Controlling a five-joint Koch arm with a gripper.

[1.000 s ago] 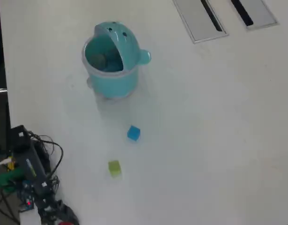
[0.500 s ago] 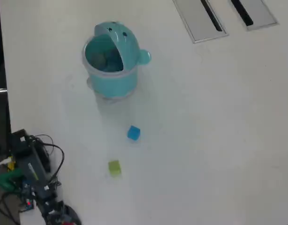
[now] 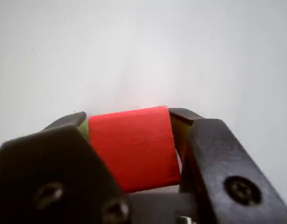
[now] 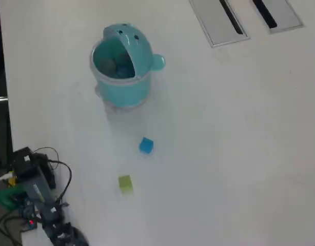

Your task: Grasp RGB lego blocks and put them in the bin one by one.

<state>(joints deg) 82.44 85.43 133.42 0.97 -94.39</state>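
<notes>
In the wrist view my gripper [image 3: 129,116] is shut on the red lego block [image 3: 132,147], which fills the gap between the two black jaws over bare white table. The overhead view shows the blue block [image 4: 145,145] lying on the table below the teal bin [image 4: 121,87]. The yellow-green block [image 4: 125,184] lies further down and a little left. My arm [image 4: 37,197] sits at the lower left corner, far from the bin, and its jaws run off the bottom edge. The red block does not show in the overhead view.
Two flat grey slotted panels [image 4: 219,20] are set into the table at the top right. The table's left edge [image 4: 4,97] runs beside the arm, with wires and a circuit board [image 4: 14,192] at the arm's base.
The arm has shifted slightly downward at the lower left corner of the overhead view. The bin and the blue and yellow-green blocks have not moved.
</notes>
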